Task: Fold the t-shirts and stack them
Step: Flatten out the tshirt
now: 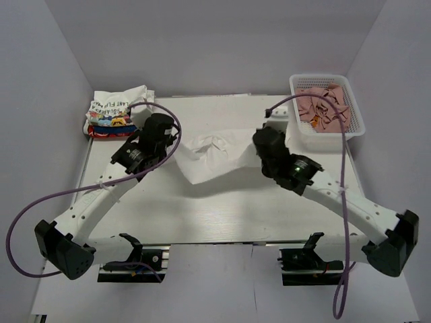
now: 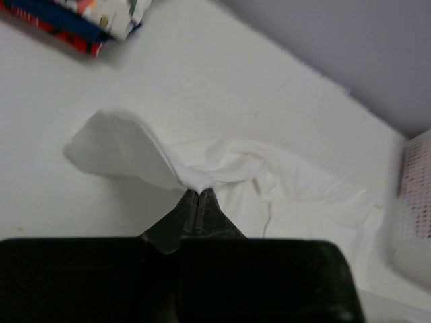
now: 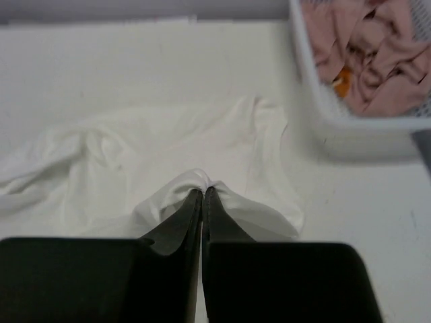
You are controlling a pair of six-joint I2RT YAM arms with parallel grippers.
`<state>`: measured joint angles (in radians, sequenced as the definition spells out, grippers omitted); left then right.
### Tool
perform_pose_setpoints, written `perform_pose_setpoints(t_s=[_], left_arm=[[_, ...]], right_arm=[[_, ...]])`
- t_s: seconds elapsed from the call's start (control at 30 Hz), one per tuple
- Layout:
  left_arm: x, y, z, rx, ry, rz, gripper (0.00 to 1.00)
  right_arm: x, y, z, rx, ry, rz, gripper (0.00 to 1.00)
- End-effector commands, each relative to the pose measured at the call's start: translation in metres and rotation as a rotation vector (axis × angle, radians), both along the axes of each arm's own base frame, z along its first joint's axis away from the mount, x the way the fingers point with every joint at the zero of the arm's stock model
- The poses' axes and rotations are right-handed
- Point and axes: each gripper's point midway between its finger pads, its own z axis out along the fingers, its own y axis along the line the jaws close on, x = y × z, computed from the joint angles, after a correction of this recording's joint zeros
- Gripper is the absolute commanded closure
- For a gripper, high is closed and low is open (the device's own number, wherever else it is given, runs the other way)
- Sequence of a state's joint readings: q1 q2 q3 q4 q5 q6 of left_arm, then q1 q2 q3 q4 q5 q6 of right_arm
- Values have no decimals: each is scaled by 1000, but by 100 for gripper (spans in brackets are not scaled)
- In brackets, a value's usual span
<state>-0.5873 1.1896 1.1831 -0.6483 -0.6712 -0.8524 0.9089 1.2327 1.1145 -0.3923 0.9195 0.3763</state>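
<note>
**White cotton, pinched at both ends and waiting to be spread**

We find the large plain white cotton t-shirt [image 1: 212, 158] crumpled in the middle of the pale bench [image 1: 222, 215], between the two arms. The left jaws are closed tight on a fold at its left side, where a flap of cloth stands up off the bench. The right jaws are closed tight on a small bunch at its right side. Whether either pinch sits on a hem, a sleeve or a shoulder, we cannot tell.

We judge this to be the spreading step that comes ahead of the first fold. The next move calls for both arms to draw their pinches apart together, so the cloth pulls flat without slipping out.

The folded stack of printed and red t-shirts [image 1: 116, 113] lies at the far left corner. The white mesh basket [image 1: 326, 140] of pinkish-brown cloths [image 1: 323, 108] stands near the shirt's right end, so the right arm has less room outward. Bare bench lies on the near side.
</note>
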Motion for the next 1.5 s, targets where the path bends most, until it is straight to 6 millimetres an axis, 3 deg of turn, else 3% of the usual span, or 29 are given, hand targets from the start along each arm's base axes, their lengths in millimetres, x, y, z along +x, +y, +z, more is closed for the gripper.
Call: perform_pose_setpoints(t_s=[0.0,0.03,0.1,0.13,0.17,0.33,0.4,0.47,0.5,0.6,0.67,0.77,1.0,1.03,1.23,1.33,1.4,1.43,1.47], left_arm=[[22,10,69,30,-173,53,100],[24,11,93,13,-229,67,100],[25,16,113,37,-270,75,100],[25,19,130,31,-306,85,100],[22,21,143,36,-334,80,100],[11,28,193,43,-430,54,100],[-1,41,214,48,-468,76,100],[-11,50,229,49,-499,88,100],[-26,62,247,30,-542,104,100],[-53,73,270,13,-605,80,100],[-78,88,291,-31,-676,80,100],[-108,96,311,-77,-744,21,100],[-153,98,351,-122,-835,-135,100],[-163,99,362,-136,-865,-161,100],[-201,105,384,-184,-955,-240,100],[-203,114,384,-189,-958,-203,100],[-195,111,379,-179,-935,-193,100],[-178,104,371,-159,-894,-178,100],[-170,102,368,-153,-878,-162,100]], right_arm=[[22,-32,108,61,-305,-101,100],[23,-38,129,50,-340,-108,100],[24,-54,174,38,-411,-147,100],[25,-64,185,-23,-420,-157,100],[21,-71,212,3,-463,-174,100],[3,-106,283,-13,-621,-242,100],[-13,-124,317,12,-687,-267,100],[-24,-134,339,-7,-715,-261,100],[-32,-140,354,-9,-739,-261,100],[-53,-162,384,-25,-791,-279,100],[-68,-176,393,-27,-818,-271,100],[-87,-178,405,-4,-863,-155,100],[-140,-196,433,98,-959,27,100],[-157,-201,446,119,-1015,72,100],[-177,-193,451,139,-1051,201,100],[-171,-189,453,148,-1054,192,100],[-161,-183,455,154,-1053,172,100],[-151,-176,453,141,-1037,163,100],[-145,-181,456,125,-1043,109,100]])
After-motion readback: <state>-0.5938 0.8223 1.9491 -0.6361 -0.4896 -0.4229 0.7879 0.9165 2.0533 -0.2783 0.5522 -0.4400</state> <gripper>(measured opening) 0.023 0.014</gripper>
